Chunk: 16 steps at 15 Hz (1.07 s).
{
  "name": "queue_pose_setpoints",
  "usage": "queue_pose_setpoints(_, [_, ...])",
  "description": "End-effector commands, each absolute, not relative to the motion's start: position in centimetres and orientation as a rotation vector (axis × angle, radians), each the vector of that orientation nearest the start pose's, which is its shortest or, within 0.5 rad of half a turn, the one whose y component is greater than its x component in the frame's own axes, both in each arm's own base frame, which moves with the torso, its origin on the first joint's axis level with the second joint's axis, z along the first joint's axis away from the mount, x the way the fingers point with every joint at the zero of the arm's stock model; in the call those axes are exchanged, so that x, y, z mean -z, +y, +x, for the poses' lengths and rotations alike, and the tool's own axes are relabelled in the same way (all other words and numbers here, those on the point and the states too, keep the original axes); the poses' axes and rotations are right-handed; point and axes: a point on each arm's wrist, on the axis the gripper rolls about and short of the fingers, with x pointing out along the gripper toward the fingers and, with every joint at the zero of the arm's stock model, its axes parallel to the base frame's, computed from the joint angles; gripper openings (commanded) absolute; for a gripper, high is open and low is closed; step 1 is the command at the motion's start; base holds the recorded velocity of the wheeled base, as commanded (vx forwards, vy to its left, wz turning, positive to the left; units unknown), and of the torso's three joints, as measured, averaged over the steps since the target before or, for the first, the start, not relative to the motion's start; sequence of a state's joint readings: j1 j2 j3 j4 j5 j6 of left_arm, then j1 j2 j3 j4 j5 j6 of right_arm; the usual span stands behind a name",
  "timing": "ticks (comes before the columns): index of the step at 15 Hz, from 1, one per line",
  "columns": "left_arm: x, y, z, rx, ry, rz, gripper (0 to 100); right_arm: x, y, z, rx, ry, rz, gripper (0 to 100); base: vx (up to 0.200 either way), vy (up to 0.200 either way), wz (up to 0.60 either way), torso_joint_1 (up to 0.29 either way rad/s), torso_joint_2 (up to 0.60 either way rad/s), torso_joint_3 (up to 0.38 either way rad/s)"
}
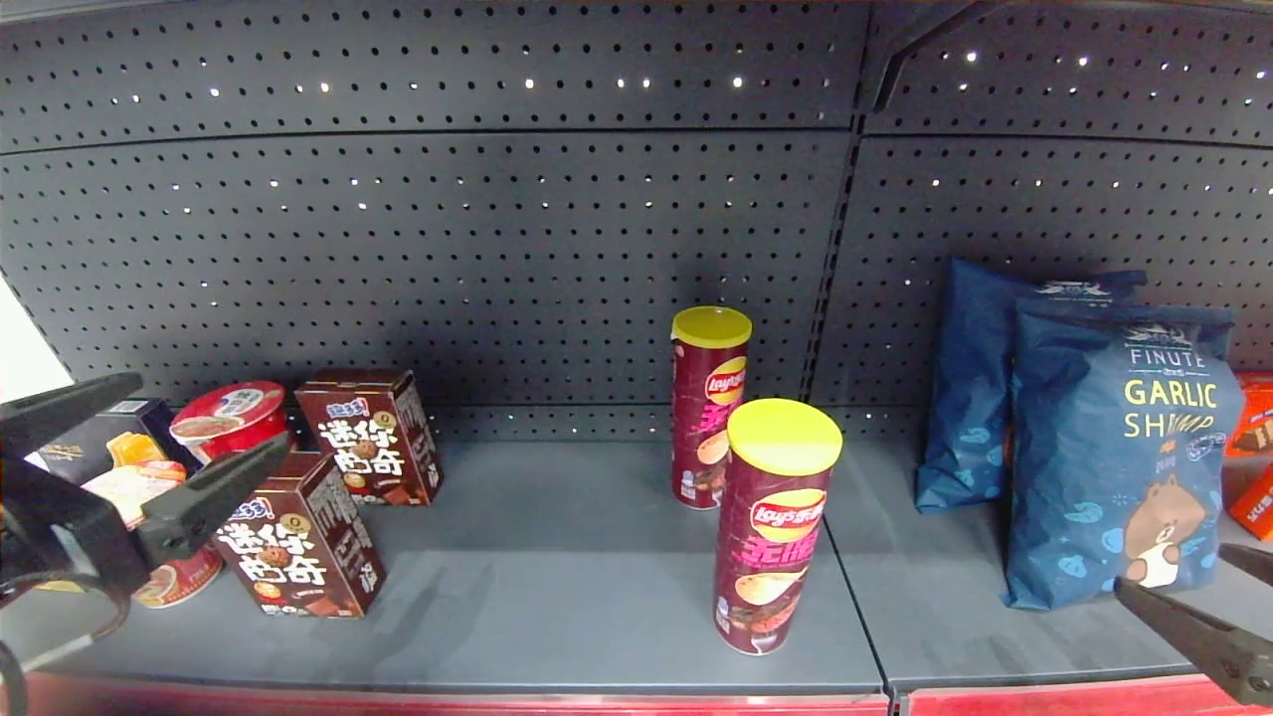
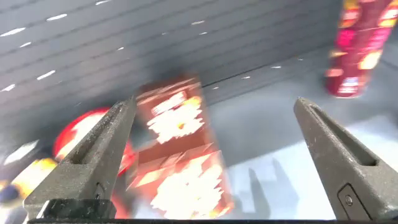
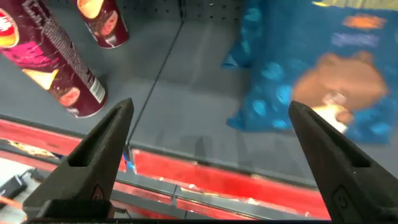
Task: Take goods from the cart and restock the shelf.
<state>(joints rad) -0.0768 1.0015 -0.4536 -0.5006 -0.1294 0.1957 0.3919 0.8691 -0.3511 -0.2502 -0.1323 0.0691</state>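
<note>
Shelf [image 1: 557, 557] spans the frame. Left gripper [image 2: 214, 106], jaws wide apart and empty, hangs lower left before two brown cookie boxes [image 1: 298, 547]. Right gripper [image 3: 210, 107], jaws equally spread and empty, sits lower right beside a blue snack bag [image 1: 1114, 467]. Two chip cans [image 1: 776, 527] stand centre.

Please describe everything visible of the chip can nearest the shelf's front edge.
The chip can is a tall dark red tube, seemingly cardboard, printed with a yellow logo and chip pictures. A flat yellow lid closes it. It stands upright on the grey shelf, apart from the second can behind it.
</note>
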Motion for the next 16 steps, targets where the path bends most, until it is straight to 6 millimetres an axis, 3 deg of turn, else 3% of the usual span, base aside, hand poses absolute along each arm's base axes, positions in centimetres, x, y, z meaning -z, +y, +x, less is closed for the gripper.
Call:
queue_pose_setpoints(1, [-21.6, 0.1, 9.5, 0.075, -0.031, 0.166, 100, -17.8, 5.2, 12.1, -0.279, 0.351, -0.031, 100, 0.000, 0.000, 0.00, 0.000, 0.00, 0.000])
queue_pose_setpoints(7, [-19.4, 0.4, 6.2, -0.043, -0.062, 0.114, 100, -16.9, 8.9, 16.4, -0.370, 0.456, -0.085, 100, 0.000, 0.000, 0.00, 0.000, 0.00, 0.000])
queue_pose_setpoints(16, [-18.1, 0.4, 5.7, -0.051, -0.037, 0.109, 100, -15.4, 13.9, 20.9, -0.436, 0.531, -0.137, 100, 0.000, 0.000, 0.00, 0.000, 0.00, 0.000])
